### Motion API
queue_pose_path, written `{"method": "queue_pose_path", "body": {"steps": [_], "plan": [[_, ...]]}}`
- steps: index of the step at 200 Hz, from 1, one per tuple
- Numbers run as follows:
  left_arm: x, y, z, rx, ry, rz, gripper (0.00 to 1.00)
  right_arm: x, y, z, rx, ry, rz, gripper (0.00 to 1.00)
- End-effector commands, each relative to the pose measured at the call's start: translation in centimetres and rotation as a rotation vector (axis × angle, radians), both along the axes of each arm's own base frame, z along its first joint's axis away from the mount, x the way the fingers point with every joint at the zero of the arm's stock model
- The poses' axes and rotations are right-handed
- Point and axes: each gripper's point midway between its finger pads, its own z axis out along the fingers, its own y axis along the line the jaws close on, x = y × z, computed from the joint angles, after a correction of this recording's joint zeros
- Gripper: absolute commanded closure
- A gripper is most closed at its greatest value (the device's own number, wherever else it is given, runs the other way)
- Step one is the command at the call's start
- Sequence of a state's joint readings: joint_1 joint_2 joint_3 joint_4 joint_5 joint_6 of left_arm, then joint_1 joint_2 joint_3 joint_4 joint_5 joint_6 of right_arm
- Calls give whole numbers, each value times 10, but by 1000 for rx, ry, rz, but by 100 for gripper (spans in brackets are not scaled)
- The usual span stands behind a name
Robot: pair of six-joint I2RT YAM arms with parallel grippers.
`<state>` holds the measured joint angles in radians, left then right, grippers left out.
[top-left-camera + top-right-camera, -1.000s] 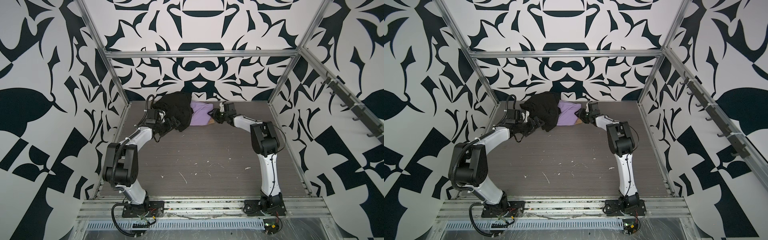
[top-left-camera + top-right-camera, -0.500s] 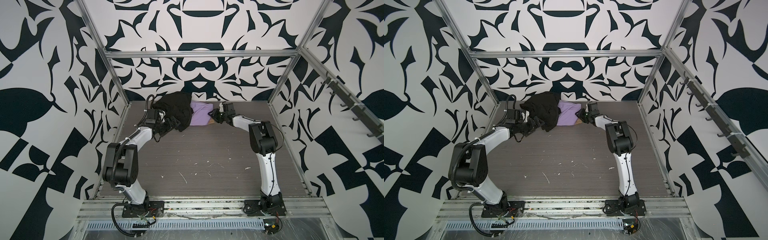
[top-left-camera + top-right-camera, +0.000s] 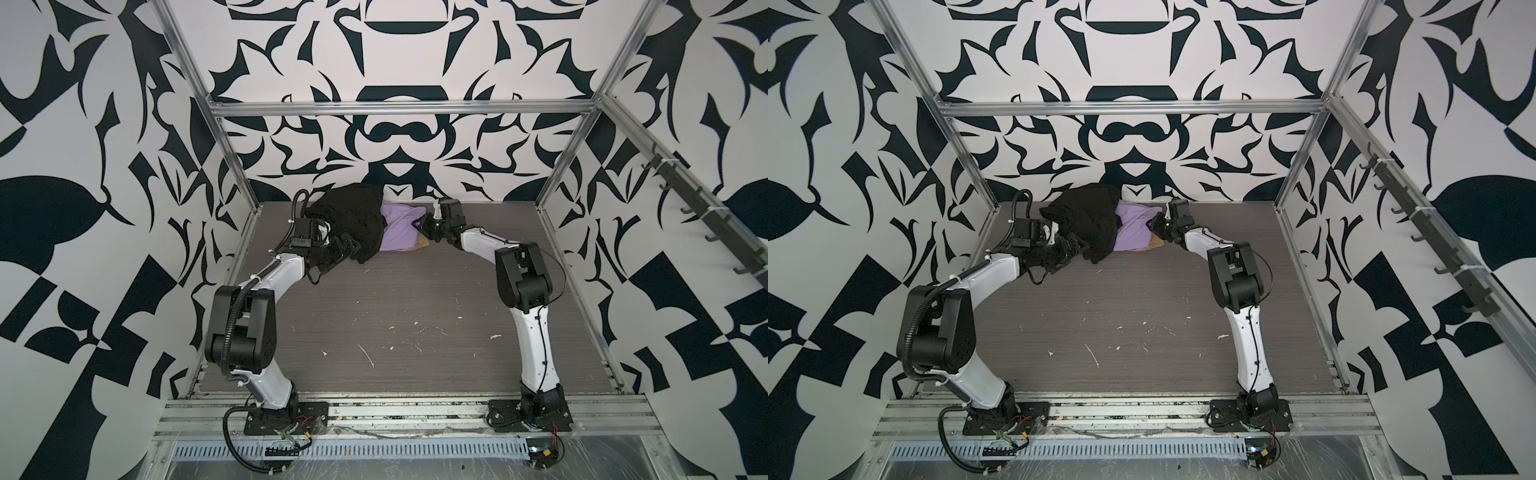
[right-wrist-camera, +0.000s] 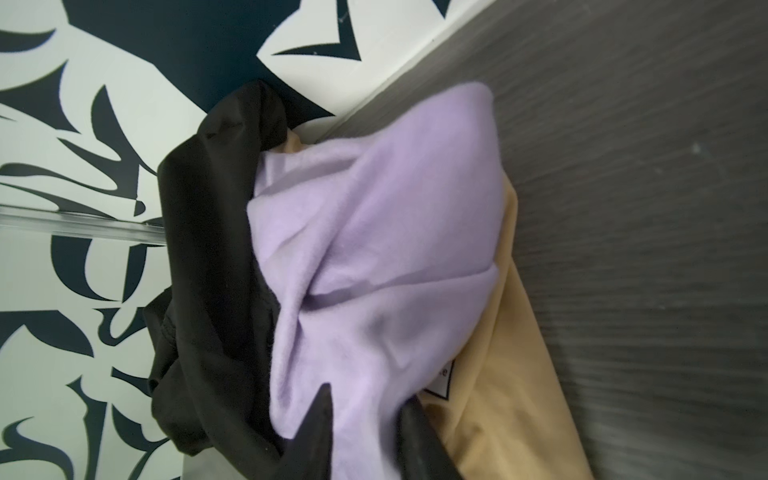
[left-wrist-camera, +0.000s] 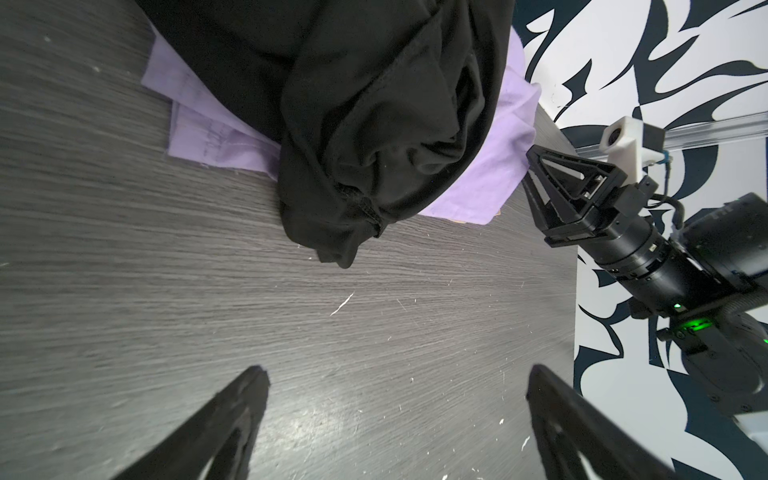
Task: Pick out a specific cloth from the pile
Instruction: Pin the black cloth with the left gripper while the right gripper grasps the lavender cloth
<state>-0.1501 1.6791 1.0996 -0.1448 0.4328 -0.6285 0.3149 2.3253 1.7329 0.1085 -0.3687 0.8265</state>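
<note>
Cloth point(image 4: 374, 249) is bunching between the right pincer's point(image 4: 369, 392) fingers, which are pinching it; beyond them a black garment point(image 4: 208, 270) is covering much of it, while the left pincer point(image 5: 397, 368) is gaping near the pile point(image 3: 365, 224).

We stretch our left arm point(image 3: 282, 266) and right arm point(image 3: 478, 245) far forward and low, left gripper point(image 5: 397, 370) spread wide and empty, right gripper point(image 4: 370, 405) pinched close on cloth point(image 4: 374, 249).

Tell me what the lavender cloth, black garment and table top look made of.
Lavender cloth: soft matte knit, likely cotton; fuzzy, loose folds.
Black garment: thin jersey, faint sheen, stitched hem.
Table top: grey wood-grain laminate, probably; streaked, glossy.
</note>
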Motion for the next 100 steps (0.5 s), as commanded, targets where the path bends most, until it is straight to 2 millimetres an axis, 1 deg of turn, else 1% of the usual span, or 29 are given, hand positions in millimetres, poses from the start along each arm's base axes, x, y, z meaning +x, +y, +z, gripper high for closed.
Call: {"method": "queue_pose_path", "body": {"steps": [1, 11, 29, 54, 100], "plan": [[0, -2, 10, -8, -13, -12, 0, 6, 5, 25, -14, -78, 2, 80], [-1, -3, 11, -11, -15, -14, 0, 6, 4, 26, -10, -85, -5, 87], [-1, -2, 13, -10, -23, -13, 0, 6, 3, 26, -15, -89, -13, 93], [-2, -1, 14, -7, -29, -11, 0, 5, 3, 27, -19, -90, -15, 97], [-5, 0, 15, -5, -30, -6, 0, 2, 6, 37, -14, -100, -4, 99]]}}
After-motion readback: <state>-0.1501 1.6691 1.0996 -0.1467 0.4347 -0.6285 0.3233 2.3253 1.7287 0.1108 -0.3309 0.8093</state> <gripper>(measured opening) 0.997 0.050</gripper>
